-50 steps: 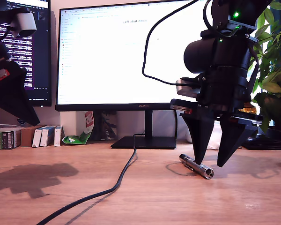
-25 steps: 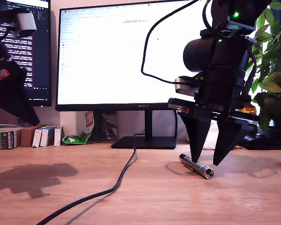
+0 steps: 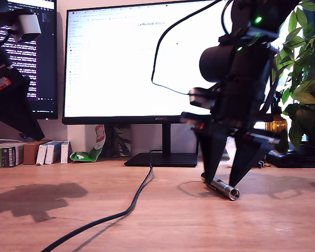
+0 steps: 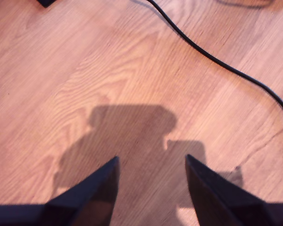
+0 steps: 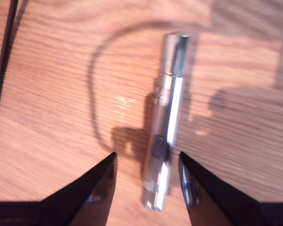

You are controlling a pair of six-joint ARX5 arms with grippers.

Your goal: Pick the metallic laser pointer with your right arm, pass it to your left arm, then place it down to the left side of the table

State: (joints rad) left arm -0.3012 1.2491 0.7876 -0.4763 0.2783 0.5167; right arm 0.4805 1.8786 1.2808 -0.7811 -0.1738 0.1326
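Straddling the metallic laser pointer [image 5: 164, 122], our second hand [image 5: 147, 162] stands wide apart, pointer lying flat on the surface [image 3: 147, 220] between its fingertips.

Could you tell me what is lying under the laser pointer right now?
The laser pointer lies flat on the bare wooden table, between the open fingers of my second gripper. Its dark shadow falls beside it; the wood directly beneath is covered.

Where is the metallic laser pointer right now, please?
It lies on the table, toward the exterior view's right, between my second claw's open fingers.
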